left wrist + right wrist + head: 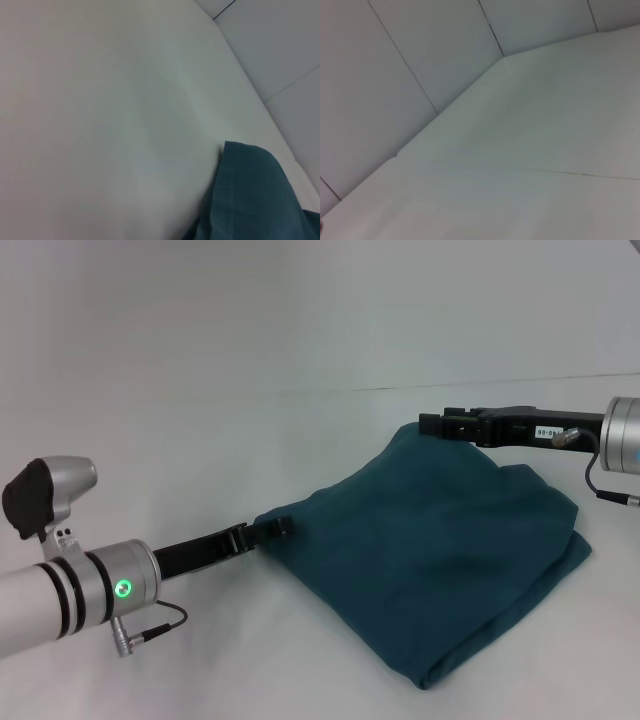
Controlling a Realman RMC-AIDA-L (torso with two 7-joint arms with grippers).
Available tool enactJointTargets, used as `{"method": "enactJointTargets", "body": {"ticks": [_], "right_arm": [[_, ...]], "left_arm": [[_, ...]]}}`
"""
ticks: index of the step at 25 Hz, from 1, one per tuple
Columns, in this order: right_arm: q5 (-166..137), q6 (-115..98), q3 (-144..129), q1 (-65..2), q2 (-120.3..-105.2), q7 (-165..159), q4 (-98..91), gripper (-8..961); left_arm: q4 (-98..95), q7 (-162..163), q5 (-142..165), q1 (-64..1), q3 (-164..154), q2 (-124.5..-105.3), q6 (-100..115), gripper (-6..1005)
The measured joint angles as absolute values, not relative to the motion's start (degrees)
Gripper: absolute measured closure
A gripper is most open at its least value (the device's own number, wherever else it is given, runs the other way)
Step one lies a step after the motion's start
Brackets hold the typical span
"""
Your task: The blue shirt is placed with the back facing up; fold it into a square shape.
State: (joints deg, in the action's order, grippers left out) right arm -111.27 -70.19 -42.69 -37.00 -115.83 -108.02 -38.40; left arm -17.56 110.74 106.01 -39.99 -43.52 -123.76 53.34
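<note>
— Two arms are reaching over the white bench [200,360], one from each side. What is lying between them?

— One blue shirt [440,550] is lying there, already doubled over into a rough four-sided shape with its plain side up. It is sitting toward the right half of the bench, with its near corner pointing at the front edge.

— Where is the left claw [270,531] sitting?

— It is pressing in at the shirt's left corner, low over the bench. Its dark fingers are wide open at that corner of cloth, so it is not gripping the shirt yet.

— Is the left wrist view agreeing with that?

— It is showing only a folded point of the shirt [250,195] lying on the bench [100,125], with bare white surface beside it. The claw's own fingers are not showing in that view.

— And the right claw [432,426]?

— It is hanging at the shirt's far corner, toward the back edge of the bench, with the arm stretching in from the right. The cloth is lying below its tips, and the fingers are partly open above that corner.

— What is the right wrist view giving?

— It is showing the bench [545,150] surface and the pale wall panels [395,75] behind it, with neither shirt nor fingers in sight.

— How is the cloth sitting overall?

— It is lying fairly flat, with soft wrinkles running across it and a thick folded edge along the right side, where layers are stacking on each other.
</note>
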Motion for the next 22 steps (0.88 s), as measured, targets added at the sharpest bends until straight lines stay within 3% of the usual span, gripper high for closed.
{"method": "enactJointTargets", "body": {"ticks": [22], "right_arm": [[-111.36,-69.75,-42.79,-37.02,-115.86,-108.01,-37.93,355]], "left_arm": [[-17.89,110.63,106.54,-40.59,-43.57,-124.02,51.88,155]]}}
